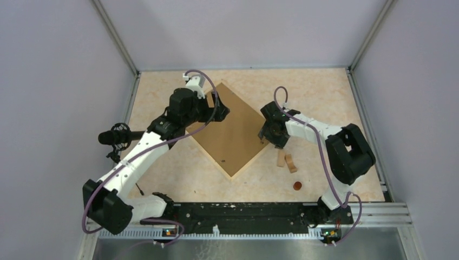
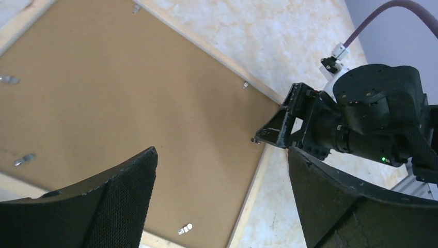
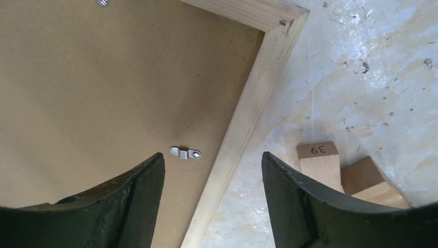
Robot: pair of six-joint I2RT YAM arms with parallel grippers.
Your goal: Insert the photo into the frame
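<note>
Photo (image 1: 233,132) back-up within frame (image 3: 248,119) edges; wooden blocks (image 1: 286,161) near right corner

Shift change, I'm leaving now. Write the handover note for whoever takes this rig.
Left tool: open, empty, over the photo near its far-left edge.
Right tool: open, empty, above the frame's right corner, a metal clip below it.
Photo lies brown back up inside the frame, flat on the table.
Done: photo seated.
To do: whether the clips hold it cannot be told; check them.
</note>
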